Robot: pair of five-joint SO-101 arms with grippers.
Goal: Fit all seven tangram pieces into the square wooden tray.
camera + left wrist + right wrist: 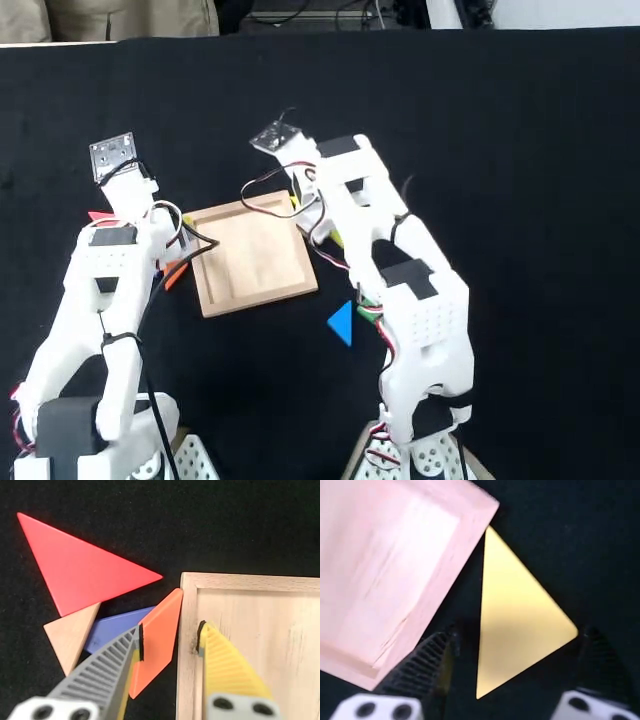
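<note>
The square wooden tray lies mid-table with nothing inside it. My left gripper is open at its left rim: the grey finger rests at the edge of an orange parallelogram, and the yellow finger is over the tray floor. Beside the orange piece lie a big red triangle, a wood-coloured triangle and a violet-blue piece, partly under the others. My right gripper is open around a yellow triangle just outside the tray.
A blue triangle lies on the black cloth in front of the tray, close to the middle of the right arm. The red triangle peeks out behind the left arm. Wide bare cloth stretches to the far side and right.
</note>
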